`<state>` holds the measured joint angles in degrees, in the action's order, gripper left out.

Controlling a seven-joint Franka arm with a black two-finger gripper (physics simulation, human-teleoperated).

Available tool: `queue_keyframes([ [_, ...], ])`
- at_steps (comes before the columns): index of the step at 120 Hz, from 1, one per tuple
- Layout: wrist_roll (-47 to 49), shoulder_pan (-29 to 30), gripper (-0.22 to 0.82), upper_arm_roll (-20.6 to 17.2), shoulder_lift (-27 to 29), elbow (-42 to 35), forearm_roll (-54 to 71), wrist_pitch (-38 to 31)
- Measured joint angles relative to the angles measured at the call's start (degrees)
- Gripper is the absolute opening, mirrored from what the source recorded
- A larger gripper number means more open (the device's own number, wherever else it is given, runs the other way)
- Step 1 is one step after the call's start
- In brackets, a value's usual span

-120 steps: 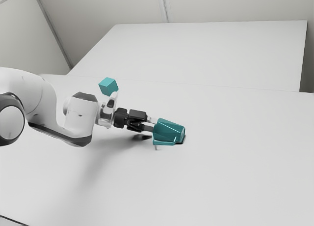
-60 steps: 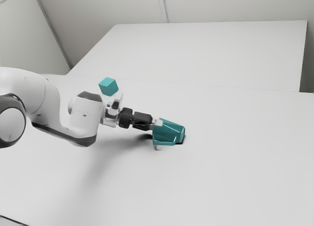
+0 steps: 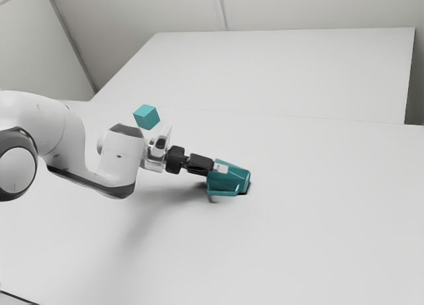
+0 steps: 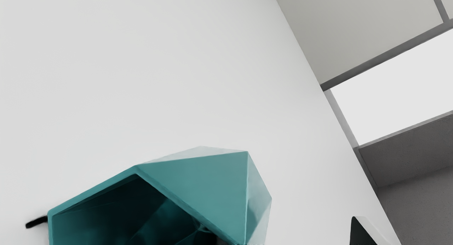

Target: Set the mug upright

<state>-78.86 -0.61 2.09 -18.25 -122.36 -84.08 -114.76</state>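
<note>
The teal faceted mug (image 3: pixel 232 184) lies on its side on the table, its mouth toward my hand and its base toward the exterior view's right. My gripper (image 3: pixel 218 168) is at the mug's upper side by the rim, and a pale fingertip shows against its outer wall. In the wrist view the dark hollow of the mug (image 4: pixel 198 178) faces the camera. My gripper (image 4: pixel 290 238) stands open there, with one fingertip outside the mug and a dark tip just seen at the mouth's edge. How deep that one reaches is hidden.
A teal cube (image 3: pixel 146 117) sits behind my wrist in the exterior view, close to the arm. The white table (image 3: pixel 318 219) extends around the mug, and a pale raised surface (image 3: pixel 285 73) stands beyond it.
My hand has moved toward the exterior view's right and slightly down, bringing the fingertips from the mug's rim to along its wall. The mug and cube look unmoved.
</note>
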Motion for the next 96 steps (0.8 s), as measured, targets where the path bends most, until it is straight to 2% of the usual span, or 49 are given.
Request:
queue_keyframes([
  [25,-0.6,0.0,0.02,0.0,0.1,0.1,-0.1,-0.2],
  [40,-0.9,-0.2,-0.08,0.0,0.2,0.2,-0.1,-0.2],
  [76,-1.0,-0.7,-0.16,-0.1,1.6,0.2,0.0,-0.3],
  [96,-0.6,-1.4,-0.16,-0.1,5.1,0.1,0.7,-0.5],
])
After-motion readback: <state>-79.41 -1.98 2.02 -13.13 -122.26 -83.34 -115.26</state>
